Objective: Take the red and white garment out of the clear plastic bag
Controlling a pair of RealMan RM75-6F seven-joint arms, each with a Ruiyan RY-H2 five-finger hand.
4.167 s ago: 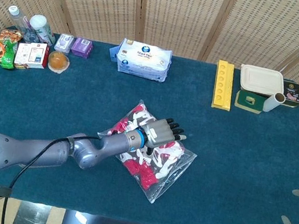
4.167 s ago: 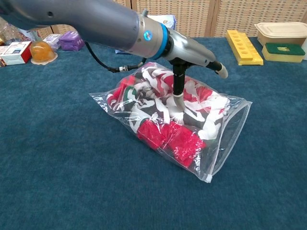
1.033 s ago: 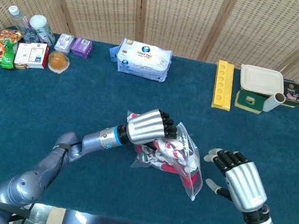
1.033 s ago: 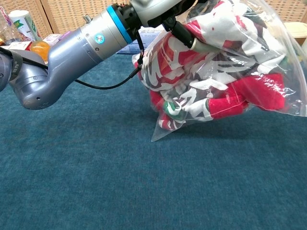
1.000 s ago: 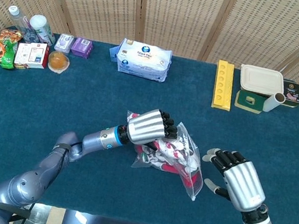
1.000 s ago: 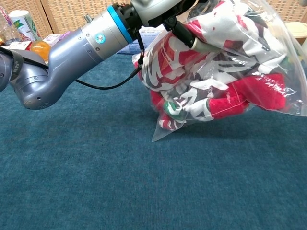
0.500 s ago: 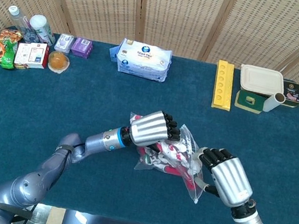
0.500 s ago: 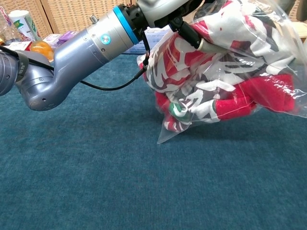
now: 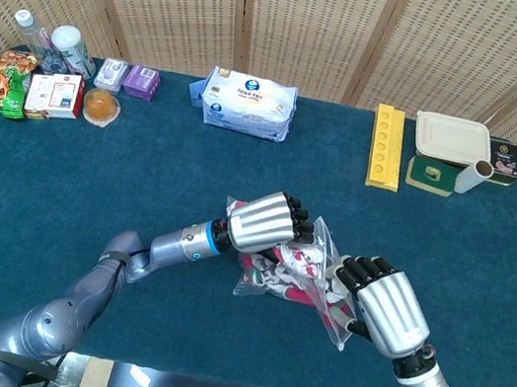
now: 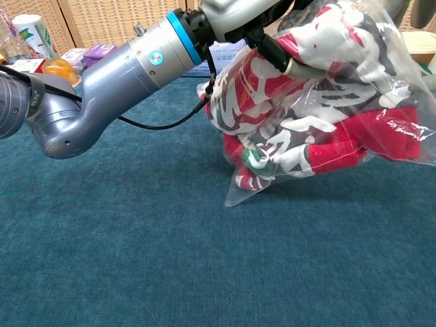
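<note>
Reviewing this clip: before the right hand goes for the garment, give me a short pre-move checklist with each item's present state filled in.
1. Left hand holds the clear plastic bag: ok, its fingers wrap the top of the bundle.
2. Bag raised off the table: partly ok; one corner touches the cloth in the chest view.
3. Red and white garment inside the bag: ok, not yet out.
4. Right hand at the bag's free end: ok, fingers against the plastic.
5. Bag mouth open: cannot tell.
6. Right hand gripping anything: not yet.

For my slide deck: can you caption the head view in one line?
Left hand grips the clear plastic bag holding the red and white garment while the right hand reaches its edge.
</note>
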